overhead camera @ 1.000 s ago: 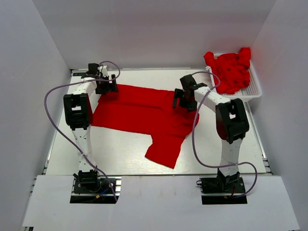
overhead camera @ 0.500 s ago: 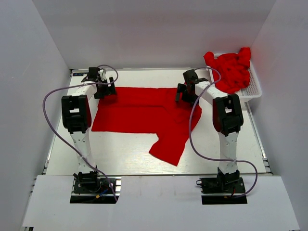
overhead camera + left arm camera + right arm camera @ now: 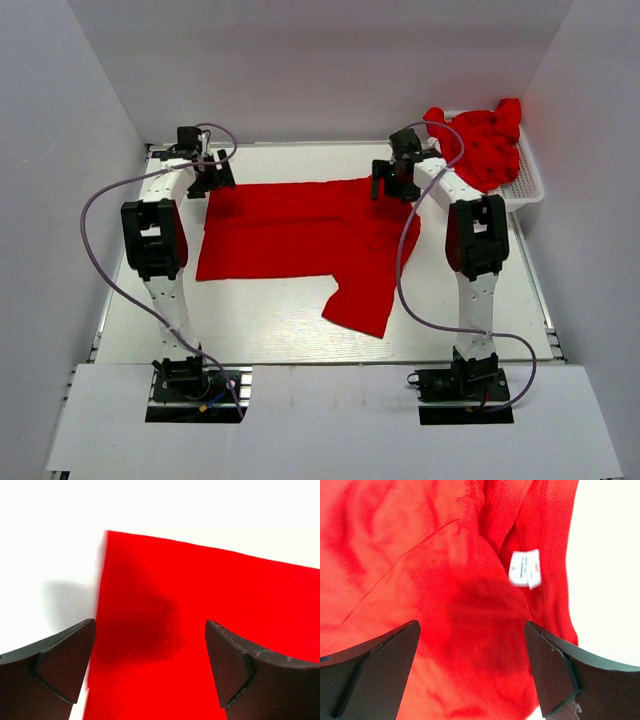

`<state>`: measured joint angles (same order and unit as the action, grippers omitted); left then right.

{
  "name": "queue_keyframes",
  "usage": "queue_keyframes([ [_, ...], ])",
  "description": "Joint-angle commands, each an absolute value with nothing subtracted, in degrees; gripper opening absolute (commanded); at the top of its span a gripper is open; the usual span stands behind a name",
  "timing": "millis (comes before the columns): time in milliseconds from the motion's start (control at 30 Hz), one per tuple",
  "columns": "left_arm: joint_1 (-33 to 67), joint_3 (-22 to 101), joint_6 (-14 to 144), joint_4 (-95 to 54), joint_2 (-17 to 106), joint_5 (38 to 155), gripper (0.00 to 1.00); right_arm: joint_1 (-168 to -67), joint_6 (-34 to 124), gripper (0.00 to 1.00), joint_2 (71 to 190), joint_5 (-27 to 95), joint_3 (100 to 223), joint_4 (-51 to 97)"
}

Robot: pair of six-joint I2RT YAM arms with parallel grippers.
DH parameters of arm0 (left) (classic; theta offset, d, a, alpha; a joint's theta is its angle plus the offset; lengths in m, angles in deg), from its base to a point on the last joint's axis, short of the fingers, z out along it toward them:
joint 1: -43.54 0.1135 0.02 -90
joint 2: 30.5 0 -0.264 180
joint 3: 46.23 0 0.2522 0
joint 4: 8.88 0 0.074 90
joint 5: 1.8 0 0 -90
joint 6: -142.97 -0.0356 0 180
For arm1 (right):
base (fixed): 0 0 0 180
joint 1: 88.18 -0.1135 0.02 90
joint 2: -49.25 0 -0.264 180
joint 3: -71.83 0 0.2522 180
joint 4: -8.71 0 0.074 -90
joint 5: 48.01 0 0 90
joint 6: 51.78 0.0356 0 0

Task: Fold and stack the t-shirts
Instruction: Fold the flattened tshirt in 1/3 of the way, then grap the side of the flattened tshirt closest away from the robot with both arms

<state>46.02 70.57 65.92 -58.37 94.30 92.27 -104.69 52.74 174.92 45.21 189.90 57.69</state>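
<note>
T-shirt (image 3: 290, 230) partly folded on desk (image 3: 250, 320), white neck label (image 3: 525, 568) under right gripper (image 3: 392, 183). Left gripper (image 3: 212, 180) over far left corner, both wide open, empty. More t-shirts (image 3: 480, 145) heaped in basket (image 3: 530, 190).

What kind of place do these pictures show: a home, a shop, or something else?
Probably a robot test cell: plain white walls enclose a white table, with a left arm and right arm bolted at its edge.
</note>
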Motion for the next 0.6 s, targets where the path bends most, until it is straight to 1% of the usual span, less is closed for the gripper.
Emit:
queue_keyframes([
  [0,46.35,70.9,67.2,-64.19,83.96,87.33,1.0,-104.88,50.44,0.9,164.22,44.89,190.1,58.59],
  [100,46.88,64.14,73.7,-69.82,76.49,84.34,1.0,-105.58,50.87,0.9,157.2,43.57,181.25,60.61],
  [133,46.88,58.47,75.72,-70.62,74.38,83.29,1.0,-106.63,50.7,0.9,155.53,43.57,176.6,59.83],
  [167,46.88,55.45,78.0,-70.63,69.83,83.28,1.0,-107.85,50.18,0.9,150.2,43.83,174.2,60.0],
  [200,46.88,52.37,78.63,-70.63,67.44,83.28,1.0,-108.39,49.82,0.9,148.24,44.01,169.13,59.13],
  [233,46.88,47.12,79.68,-70.63,65.24,83.28,1.0,-109.61,49.47,0.9,144.65,43.75,166.56,58.77],
  [267,46.88,44.63,80.74,-71.42,62.95,83.28,1.0,-111.36,48.86,0.9,143.05,44.18,160.53,58.42],
  [300,46.88,39.04,83.1,-71.42,58.32,82.49,1.0,-112.17,48.33,0.9,140.16,45.14,158.64,58.24],
  [333,46.36,36.03,83.99,-71.42,55.92,82.48,1.0,-113.13,47.98,0.9,137.61,43.85,157.15,58.24],
  [367,46.35,32.95,84.0,-70.29,53.64,83.35,1.0,-116.01,47.8,0.9,136.36,43.83,152.78,58.24],
  [400,46.35,27.53,85.56,-69.76,51.7,83.97,1.0,-117.08,46.76,0.9,132.96,43.05,151.34,57.89],
  [433,46.35,25.03,86.28,-68.8,49.94,83.98,1.0,-119.18,46.66,0.9,131.79,42.96,149.85,57.02],
  [467,46.35,22.75,86.81,-68.18,47.14,84.59,1.0,-121.12,46.48,0.9,130.74,43.13,144.7,55.27],
  [500,46.96,18.81,87.33,-67.3,46.15,85.29,1.0,-121.92,45.61,0.9,128.64,42.61,143.34,54.38],
  [567,46.97,15.88,88.03,-63.97,44.74,86.44,1.0,-125.52,44.99,0.9,126.43,40.69,139.65,52.53],
])
